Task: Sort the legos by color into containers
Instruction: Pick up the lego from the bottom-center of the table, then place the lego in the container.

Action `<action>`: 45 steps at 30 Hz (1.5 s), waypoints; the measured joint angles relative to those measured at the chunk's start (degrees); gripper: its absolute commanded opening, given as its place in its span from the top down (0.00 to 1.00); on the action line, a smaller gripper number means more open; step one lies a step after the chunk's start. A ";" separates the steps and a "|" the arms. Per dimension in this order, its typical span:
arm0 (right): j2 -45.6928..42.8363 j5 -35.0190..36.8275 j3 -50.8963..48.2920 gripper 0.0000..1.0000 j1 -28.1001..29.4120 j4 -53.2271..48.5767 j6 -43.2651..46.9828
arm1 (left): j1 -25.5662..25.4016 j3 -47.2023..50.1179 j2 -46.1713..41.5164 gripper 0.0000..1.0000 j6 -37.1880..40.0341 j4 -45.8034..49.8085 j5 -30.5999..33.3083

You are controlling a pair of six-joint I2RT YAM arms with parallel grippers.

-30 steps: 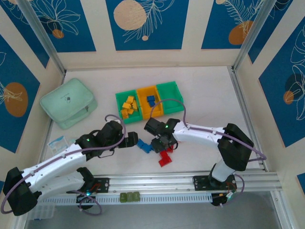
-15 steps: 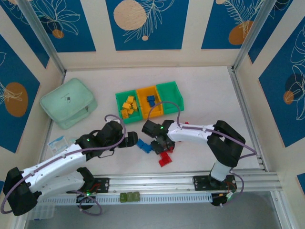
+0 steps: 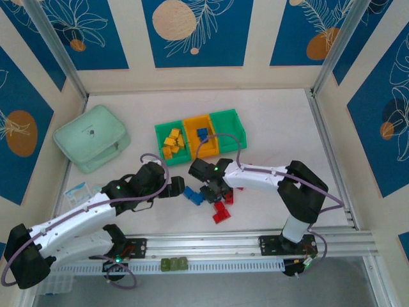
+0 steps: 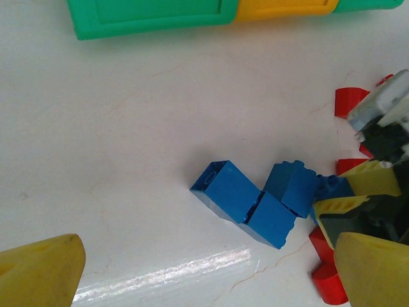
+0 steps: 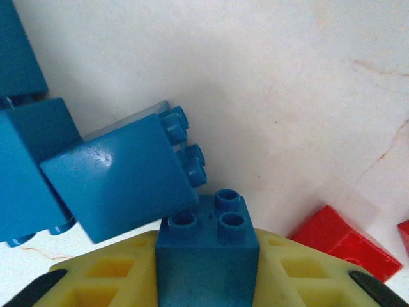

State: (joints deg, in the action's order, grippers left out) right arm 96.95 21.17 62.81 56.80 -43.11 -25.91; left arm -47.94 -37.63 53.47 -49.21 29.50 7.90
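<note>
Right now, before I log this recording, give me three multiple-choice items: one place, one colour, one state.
1. The yellow bricks lie in: A the left green bin; B the orange bin; C the right green bin.
2. The brick in the right gripper is: A red; B blue; C yellow.
3. The left gripper is: A shut on a brick; B open; C shut on a pouch.
Answers: 1 A, the top view shows them piled there. 2 B, a blue brick sits clamped between its fingers. 3 B, its fingers stand wide apart.
</note>
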 measured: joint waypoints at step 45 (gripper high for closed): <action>19.82 -0.39 38.03 0.43 -19.10 5.79 9.92 | 13.97 -10.64 6.16 0.01 14.01 1.49 -0.81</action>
State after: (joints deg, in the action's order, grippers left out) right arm 116.77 20.78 100.84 37.69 -37.32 -15.99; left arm -33.98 -48.27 59.64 -35.20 30.98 7.09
